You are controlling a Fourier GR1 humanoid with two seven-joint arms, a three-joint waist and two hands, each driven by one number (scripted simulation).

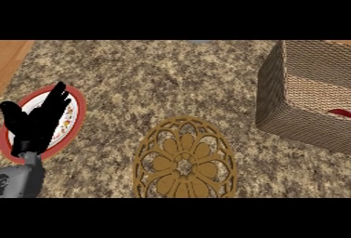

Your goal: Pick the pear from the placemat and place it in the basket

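Note:
A round brown placemat point(185, 160) with a cut-out flower pattern lies at the lower middle of the counter, and nothing rests on it. The woven basket point(288, 100) stands at the right. A small red thing point(339, 112) shows inside it near the right edge; I cannot tell whether it is the pear. My left hand point(37, 123) rests open at the left, fingers straight and pointing up, over a plate. My right hand shows nowhere.
A white plate point(74, 122) with a red rim lies at the left, partly hidden by my left hand. A strip of wooden surface point(12, 53) shows at the top left corner beyond the speckled stone counter point(165, 79).

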